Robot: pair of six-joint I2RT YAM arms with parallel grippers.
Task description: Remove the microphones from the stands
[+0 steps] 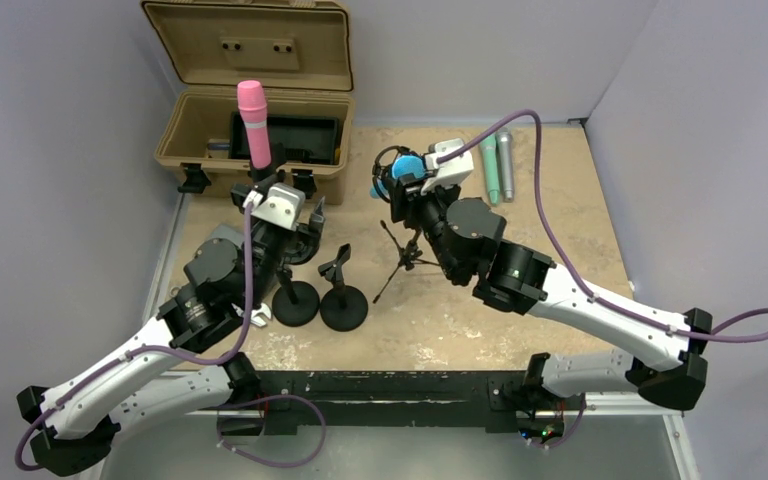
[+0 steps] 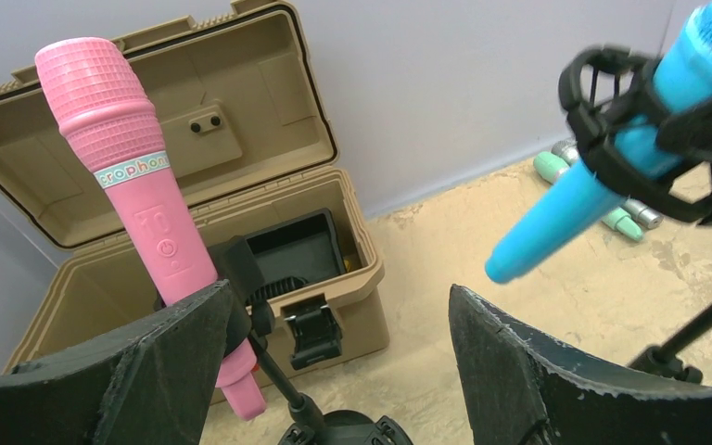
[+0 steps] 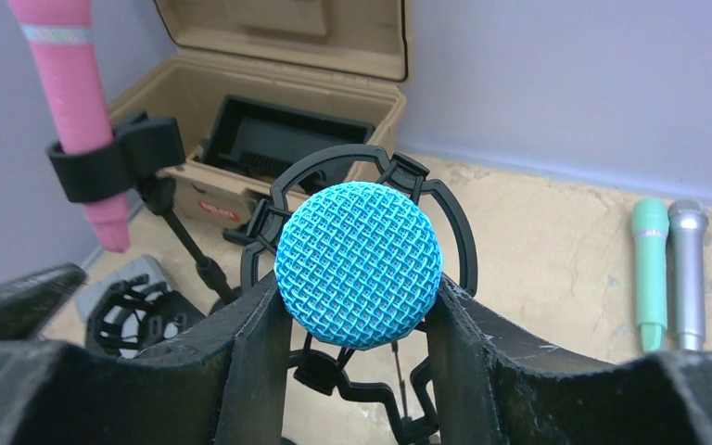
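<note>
A blue microphone point(image 1: 408, 166) sits in a black ring-shaped shock mount point(image 3: 371, 158) on a small tripod stand point(image 1: 405, 262). My right gripper point(image 3: 357, 297) has its fingers pressed on both sides of the blue mesh head point(image 3: 359, 264). In the left wrist view the blue microphone point(image 2: 575, 199) slants down out of its mount at the upper right. A pink microphone point(image 1: 253, 125) stands upright in a clip on a round-base stand point(image 1: 295, 300). My left gripper point(image 2: 338, 306) is open beside the pink microphone point(image 2: 139, 176), with nothing between its fingers.
An open tan case point(image 1: 260, 60) with a black insert stands at the back left. A green microphone point(image 1: 490, 165) and a grey microphone point(image 1: 506, 160) lie at the back right. An empty clip stand point(image 1: 344, 300) stands beside the pink one's base.
</note>
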